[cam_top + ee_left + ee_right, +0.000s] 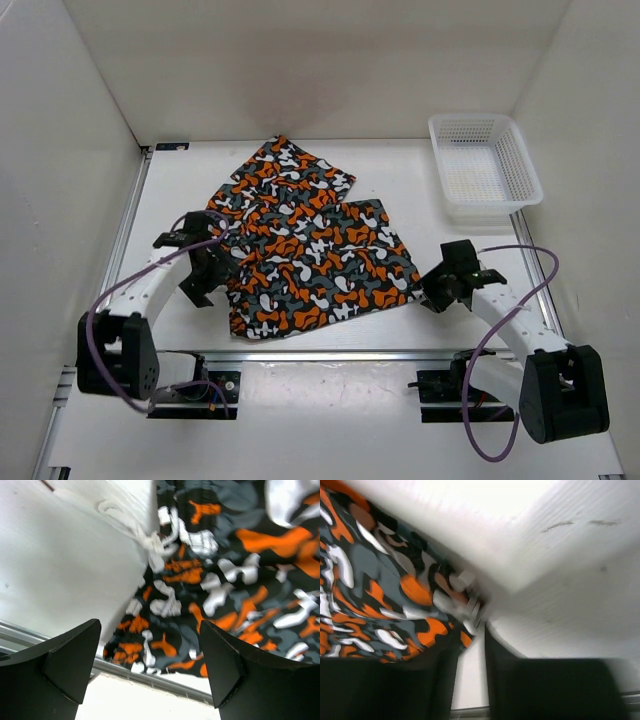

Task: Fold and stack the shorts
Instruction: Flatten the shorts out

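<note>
Table (400, 170) bears shorts (310, 250); right gripper (471, 650) blurred.

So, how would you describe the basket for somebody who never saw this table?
Start from the white table and go to its far right corner. There sits a rectangular basket with mesh walls. It is the only container, plain white, unlike the orange-and-grey patterned shorts spread at the centre.

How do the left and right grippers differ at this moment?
The left gripper has its jaws wide apart; the right gripper has them only about a third open. The left gripper is at the left edge of the shorts, near the drawstring; the right gripper is at their near right corner. Both sit low beside the shorts, and neither visibly holds cloth.
</note>
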